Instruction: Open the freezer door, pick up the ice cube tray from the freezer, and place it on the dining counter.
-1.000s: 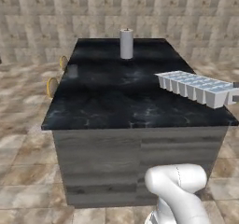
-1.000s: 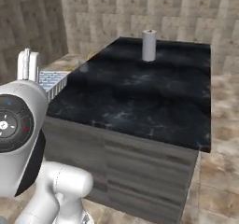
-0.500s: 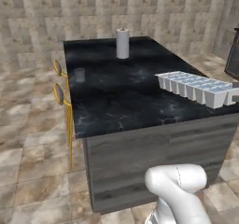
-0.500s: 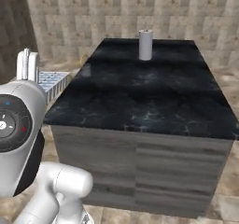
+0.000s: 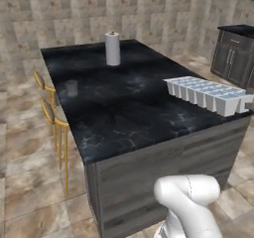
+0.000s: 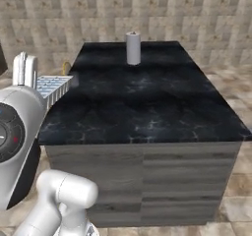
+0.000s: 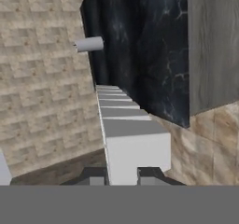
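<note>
The gripper (image 7: 122, 175) is clamping narrowly on one end of the ice cube tray (image 5: 208, 92), which is stretching straight ahead of the fingertips and hanging in the air just off the near corner of the dining counter (image 5: 124, 108). To place it well, the tray should probably be carried farther over the black marble, kept level, lowered until its base is resting flat, and released only then, well short of the paper towel roll (image 5: 112, 48) standing far beyond. The finger contact is hiding behind the tray's end wall, and a small faint object (image 5: 72, 87) beside the gold stools (image 5: 55, 128) is proving hard to make out.
</note>
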You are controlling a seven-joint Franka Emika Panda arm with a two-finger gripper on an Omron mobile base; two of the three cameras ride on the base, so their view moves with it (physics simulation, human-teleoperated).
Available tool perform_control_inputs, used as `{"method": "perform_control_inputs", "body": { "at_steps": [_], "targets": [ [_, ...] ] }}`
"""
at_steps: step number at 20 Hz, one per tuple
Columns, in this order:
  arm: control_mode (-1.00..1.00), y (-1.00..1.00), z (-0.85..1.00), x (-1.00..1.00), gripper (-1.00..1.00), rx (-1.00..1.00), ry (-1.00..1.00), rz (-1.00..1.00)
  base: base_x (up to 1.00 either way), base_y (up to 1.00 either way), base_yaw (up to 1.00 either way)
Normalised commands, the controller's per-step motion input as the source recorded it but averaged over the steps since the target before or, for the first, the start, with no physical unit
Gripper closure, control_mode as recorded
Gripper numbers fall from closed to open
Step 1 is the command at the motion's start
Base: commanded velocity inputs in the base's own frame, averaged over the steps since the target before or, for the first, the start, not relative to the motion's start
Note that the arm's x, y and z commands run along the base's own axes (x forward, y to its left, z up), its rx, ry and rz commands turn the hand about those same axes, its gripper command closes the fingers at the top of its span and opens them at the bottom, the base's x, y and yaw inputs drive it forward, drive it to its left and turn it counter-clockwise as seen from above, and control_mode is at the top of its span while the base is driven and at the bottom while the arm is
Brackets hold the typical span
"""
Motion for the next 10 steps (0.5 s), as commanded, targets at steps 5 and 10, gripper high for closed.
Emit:
{"method": "perform_control_inputs", "body": {
  "at_steps": [5, 10],
  "targets": [
    [1.00, 0.00, 0.00, 0.00, 1.00, 0.00, 0.00, 0.00, 0.51, 0.27, -0.05],
    [1.00, 0.00, 0.00, 0.00, 1.00, 0.00, 0.00, 0.00, 0.50, 0.41, 0.00]
  ]
}}
